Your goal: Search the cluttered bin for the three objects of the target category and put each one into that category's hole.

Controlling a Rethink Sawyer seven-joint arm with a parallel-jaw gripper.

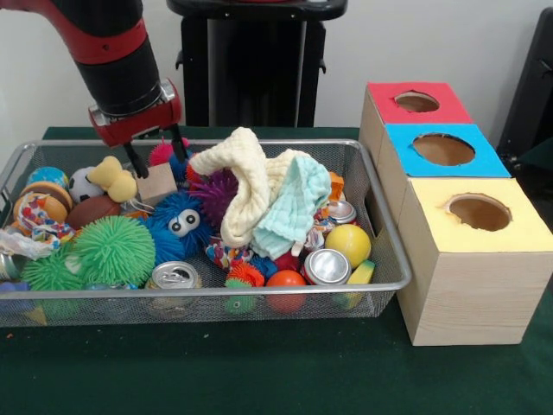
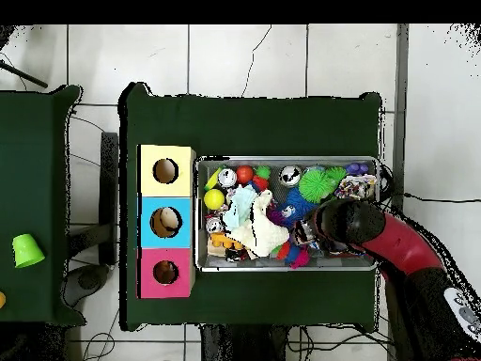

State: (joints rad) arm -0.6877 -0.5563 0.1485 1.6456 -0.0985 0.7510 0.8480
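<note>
Front view puts our gripper (image 1: 155, 158) at the upper left of the frame, lowered into the far end of the wire bin (image 1: 380, 286). Our two black fingers (image 1: 134, 160) stand wide apart, one on each side of the top of a wooden block (image 1: 156, 183); whether the pads already touch it we cannot tell, and the block rests on the clutter, so we judge nothing is lifted yet. We read the block as the thing we are after, though the task sentence does not name the category.

Just left of the block lies a yellow bone-shaped toy (image 1: 113, 177), and a blue fuzzy ball with eyes (image 1: 179, 222) sits just below it, so we come straight down from above to keep clear of them. A cream cloth (image 1: 243, 177) and a mint cloth (image 1: 295, 205) drape over the middle of the bin and likely hide more things. Cans (image 1: 327, 267) and a yellow ball (image 1: 348, 243) crowd the lower right of the bin.

Beside the bin on the green desk (image 1: 259, 372), at the right of the frame, stand three boxes with holes on top: the red box (image 1: 390, 102) highest in the frame, the blue box (image 1: 406, 154), the yellow box (image 1: 423, 212) lowest. Overhead, something pale shows inside the blue box's hole, so we judge part of the sorting may be done.
</note>
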